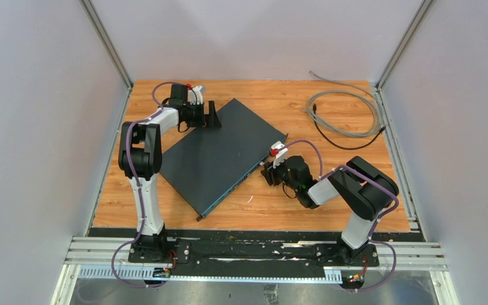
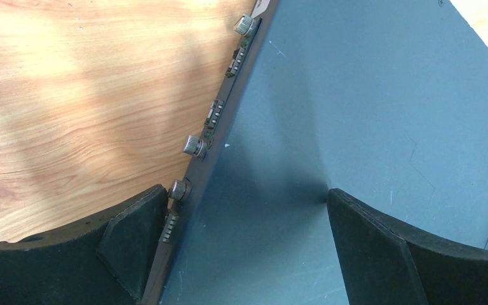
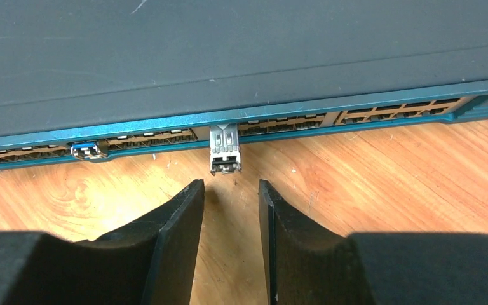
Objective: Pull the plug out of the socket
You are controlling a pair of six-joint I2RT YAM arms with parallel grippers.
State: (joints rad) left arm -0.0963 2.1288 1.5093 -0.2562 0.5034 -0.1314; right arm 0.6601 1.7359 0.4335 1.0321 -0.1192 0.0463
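**Right gripper lined up on the plug, jaws parted and empty**

The plug (image 3: 224,151), a small silver module, sat seated in a socket on the front face of the switch (image 1: 219,155), roughly midway along the port row seen by the right wrist camera. Its long axis ran straight out of that face, towards the right gripper (image 3: 229,190). The gripper's jaws stood apart with nothing between them. The fingertips were just short of the plug's free end and not touching it. The gap between them lay almost in line with the plug, so the coming move looked like a short advance along that axis, a close, then a straight pull away from the switch.

The right arm was clearly the nearer one. The left gripper (image 1: 211,117) was at the far rear corner of the switch, well apart from the plug. Its jaws were wide open and straddled the rear edge, one finger (image 2: 133,235) beside a thumbscrew (image 2: 180,189) and the other over the lid. It was probably placed to brace the switch, though whether it pressed down could not be told.

The overhead view showed both arms and a loose cable coil (image 1: 346,114) beyond the switch, but the plug was only a small pale piece there. The right wrist view showed it best, along with a blue-tabbed module (image 3: 86,150) further along the same row.
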